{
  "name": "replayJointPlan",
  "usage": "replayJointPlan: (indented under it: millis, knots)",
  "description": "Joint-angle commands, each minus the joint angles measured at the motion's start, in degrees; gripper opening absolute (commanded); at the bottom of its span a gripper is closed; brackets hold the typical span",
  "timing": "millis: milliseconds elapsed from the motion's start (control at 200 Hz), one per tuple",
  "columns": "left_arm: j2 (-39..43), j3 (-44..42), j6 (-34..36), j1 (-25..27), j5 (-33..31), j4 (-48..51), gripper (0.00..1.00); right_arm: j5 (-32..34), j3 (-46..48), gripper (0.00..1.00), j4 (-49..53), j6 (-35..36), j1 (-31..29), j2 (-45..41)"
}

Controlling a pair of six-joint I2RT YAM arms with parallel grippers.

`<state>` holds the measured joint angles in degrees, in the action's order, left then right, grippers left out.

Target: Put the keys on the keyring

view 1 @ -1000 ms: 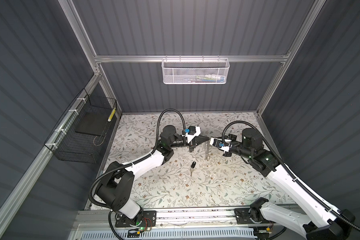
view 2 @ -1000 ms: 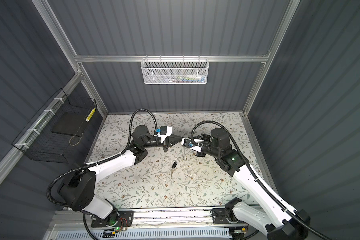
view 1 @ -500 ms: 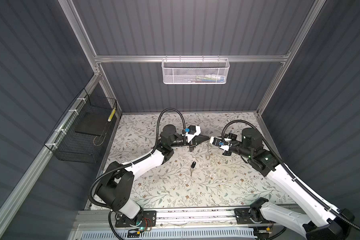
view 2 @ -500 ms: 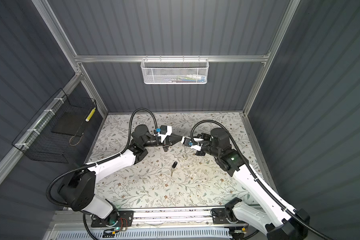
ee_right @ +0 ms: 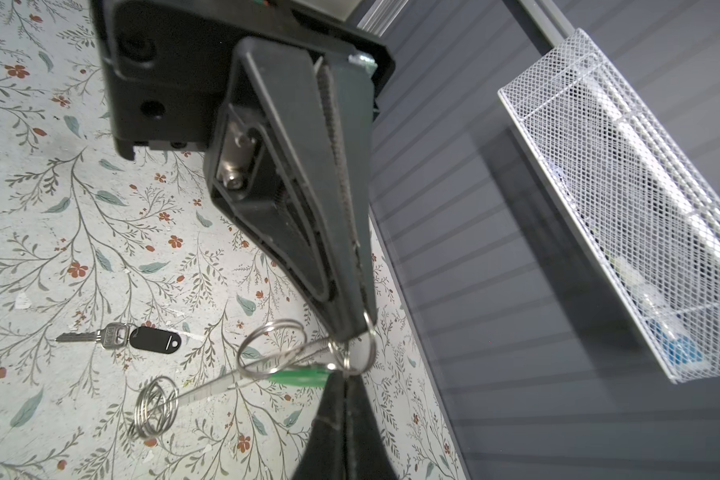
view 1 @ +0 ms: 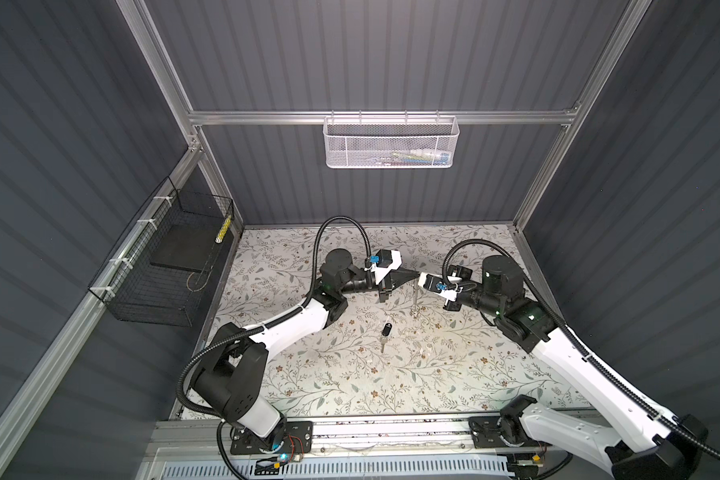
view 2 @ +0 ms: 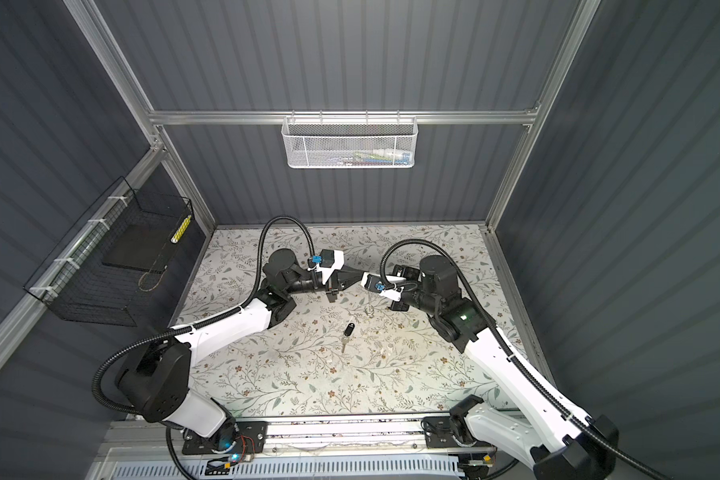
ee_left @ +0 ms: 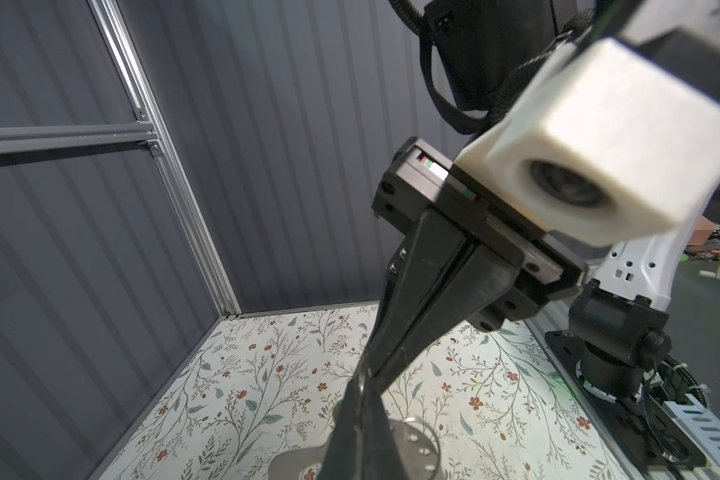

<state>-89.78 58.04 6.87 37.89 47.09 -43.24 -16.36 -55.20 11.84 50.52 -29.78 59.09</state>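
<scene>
We see left gripper (ee_right: 360, 324) and right gripper (ee_right: 344, 386) reaching in level, tip-to-tip up beyond the key (ee_right: 119, 336), both pinched tight on the keyring (ee_right: 267, 349).

The space is enclosed by dark grey ribbed walls (view 1: 391, 62), held in a frame of silver metal posts (view 1: 161, 70). The floor is covered by a pale sheet (view 1: 350, 382) printed with leafy twigs and small flowers, and it is evenly lit. A white mesh basket (view 1: 337, 145) is hung from the back rail (view 1: 246, 117), and a black wire basket (view 1: 142, 299) is fastened to the side wall
</scene>
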Motion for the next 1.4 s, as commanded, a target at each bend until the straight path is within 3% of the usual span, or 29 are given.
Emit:
replayJointPlan:
  millis: [0,355,710,785,995,1181,1396]
  knots:
    - [1.71,1.07,0.40,0.33,-4.07,-1.79,0.00,1.47,-0.83,0.00,0.32,-1.61,-0.28,0.20]
    - [-0.03,-2.18,-0.95,2.14,-12.99,-11.91,0.00,2.74,-0.52,0.00,-1.69,-8.31,-2.13,1.63]
    - [-1.53,-4.53,-2.45,2.98,-15.10,-19.09,0.00,1.59,0.70,0.01,-6.12,-16.37,-3.16,1.09]
    - [-0.95,-4.91,-2.31,2.98,-14.46,-18.68,0.00,1.98,0.88,0.10,-5.19,-16.57,-3.16,0.06]
    - [0.30,-5.57,-2.74,2.80,-9.49,-18.52,0.00,3.27,0.08,0.16,2.69,-15.56,-1.89,-4.01]
    - [0.02,-5.11,-6.28,1.89,-3.65,-20.62,0.00,-2.24,-1.47,0.21,9.54,-14.14,1.50,-7.82]
    - [-1.58,-3.62,-11.70,1.31,2.46,-23.68,0.00,-9.39,-5.55,0.24,12.01,-16.92,3.45,-5.80]
